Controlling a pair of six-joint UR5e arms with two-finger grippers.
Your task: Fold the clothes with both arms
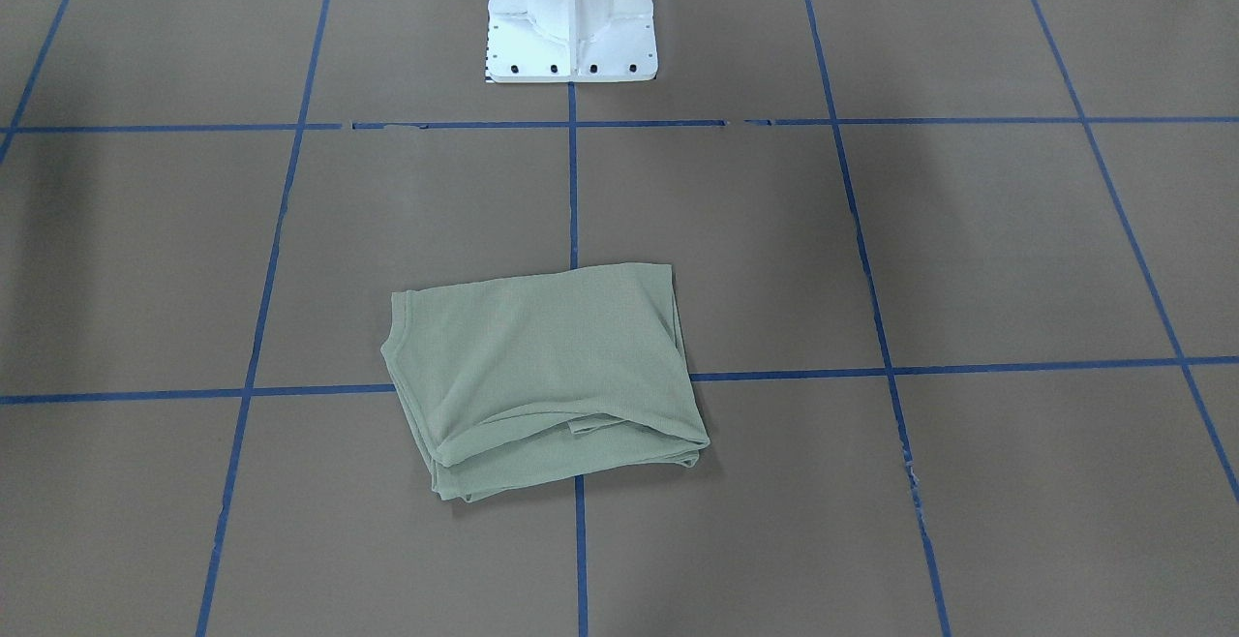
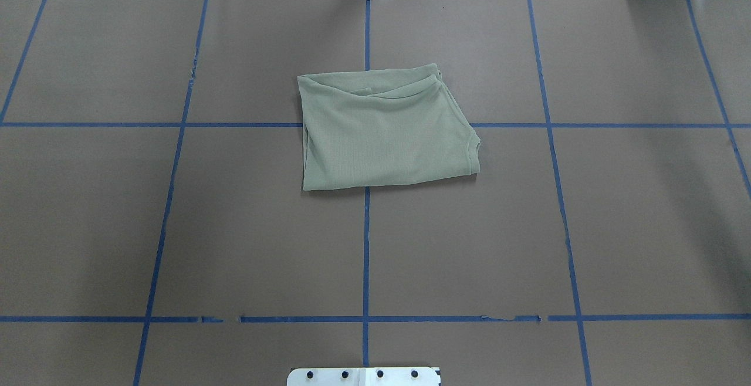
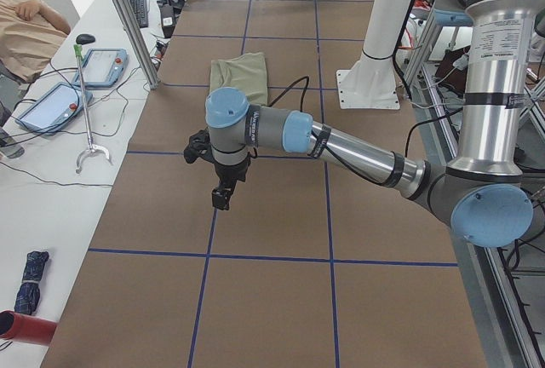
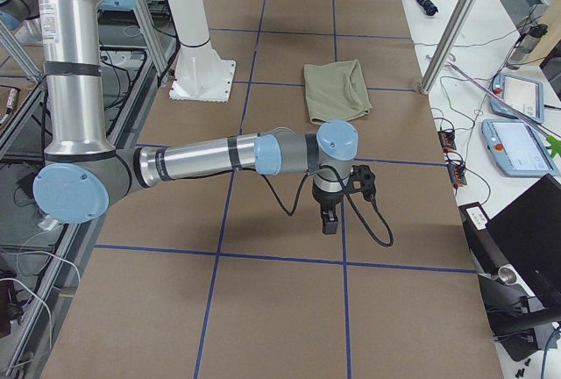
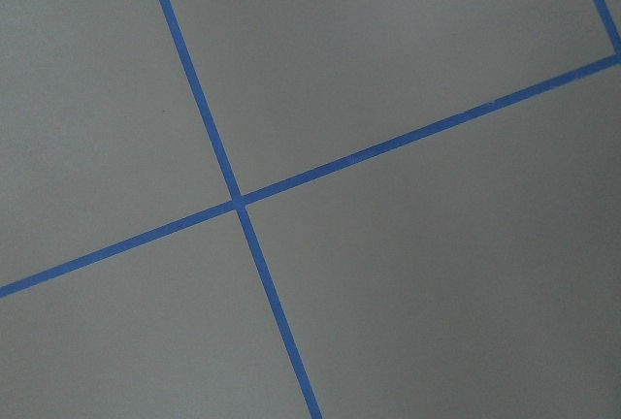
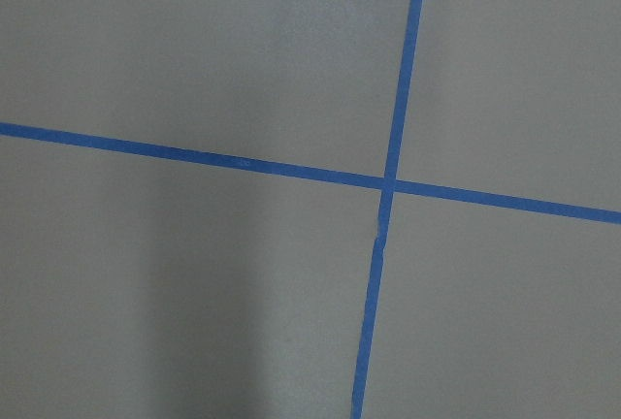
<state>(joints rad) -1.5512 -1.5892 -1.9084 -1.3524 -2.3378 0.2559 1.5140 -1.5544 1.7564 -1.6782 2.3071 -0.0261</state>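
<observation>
The pale sage-green shirt (image 1: pixel 542 376) lies folded into a compact rectangle near the table's middle, over a tape crossing. It also shows in the overhead view (image 2: pixel 384 131) and both side views (image 3: pixel 240 78) (image 4: pixel 336 89). Nothing touches it. My left gripper (image 3: pixel 223 198) points down over bare table, well off to the shirt's side. My right gripper (image 4: pixel 329 221) hangs over bare table at the opposite side. Both show only in the side views, so I cannot tell whether they are open or shut. Both wrist views show only brown table and blue tape lines.
The white pedestal base (image 1: pixel 571 17) stands at the robot's edge of the table. Blue tape lines (image 2: pixel 366 257) grid the brown surface. A side bench holds control tablets (image 3: pixel 100 66), a reach tool and cables, with a seated person (image 3: pixel 25 19) and an aluminium post (image 3: pixel 128 19).
</observation>
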